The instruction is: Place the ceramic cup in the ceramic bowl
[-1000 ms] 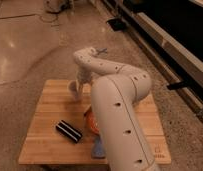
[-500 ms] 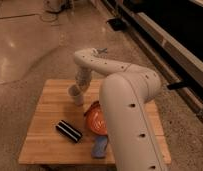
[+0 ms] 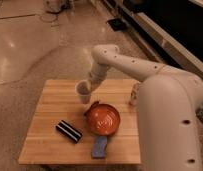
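The ceramic cup [image 3: 83,93] is small, pale and cylindrical, and it sits over the back middle of the wooden table [image 3: 45,145]. My gripper [image 3: 91,85] comes down from the upper right and is shut on the cup's right rim. The cup is upright. I cannot tell whether its base touches the table. The ceramic bowl [image 3: 102,119] is orange-red with pale swirls and stands just in front and to the right of the cup, a short gap away. The bowl holds nothing.
A black oblong item [image 3: 69,131] lies front left of the bowl. A flat blue item [image 3: 99,147] lies at the bowl's front edge. A slim white bottle [image 3: 134,95] stands at the right, partly behind my arm [image 3: 165,115], which covers the table's right side.
The cup has moved a little to the right, toward the bowl, with the gripper on it. My arm has swung right and uncovered the bowl.
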`<state>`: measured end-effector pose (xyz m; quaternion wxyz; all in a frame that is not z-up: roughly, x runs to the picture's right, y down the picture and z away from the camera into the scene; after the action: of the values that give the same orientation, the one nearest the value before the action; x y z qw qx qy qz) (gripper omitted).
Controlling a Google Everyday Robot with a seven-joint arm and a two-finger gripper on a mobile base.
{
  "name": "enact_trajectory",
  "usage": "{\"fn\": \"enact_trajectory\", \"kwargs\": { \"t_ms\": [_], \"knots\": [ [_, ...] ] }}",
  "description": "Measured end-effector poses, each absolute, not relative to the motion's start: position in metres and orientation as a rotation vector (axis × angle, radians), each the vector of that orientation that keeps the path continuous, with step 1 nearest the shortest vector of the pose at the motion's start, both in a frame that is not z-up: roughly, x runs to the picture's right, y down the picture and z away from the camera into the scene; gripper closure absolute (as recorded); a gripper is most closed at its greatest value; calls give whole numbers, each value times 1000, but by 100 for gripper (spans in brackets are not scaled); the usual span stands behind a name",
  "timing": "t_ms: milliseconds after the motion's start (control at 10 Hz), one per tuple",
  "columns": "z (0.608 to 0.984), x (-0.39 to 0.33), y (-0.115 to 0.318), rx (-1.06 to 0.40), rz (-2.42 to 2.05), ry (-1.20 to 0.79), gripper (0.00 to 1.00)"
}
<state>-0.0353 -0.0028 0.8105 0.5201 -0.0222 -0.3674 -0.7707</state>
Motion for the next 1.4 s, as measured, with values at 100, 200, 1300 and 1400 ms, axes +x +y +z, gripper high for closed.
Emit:
{"fn": "enact_trajectory", "kwargs": {
  "t_ms": [100,200,1300,1400],
  "knots": [
    [798,-13,3,-45,-1840,-883,100],
    [789,6,8,-42,-1835,-884,100],
    [801,72,111,-128,-1956,-904,36],
    [802,70,113,-133,-1967,-908,26]
  ]
}}
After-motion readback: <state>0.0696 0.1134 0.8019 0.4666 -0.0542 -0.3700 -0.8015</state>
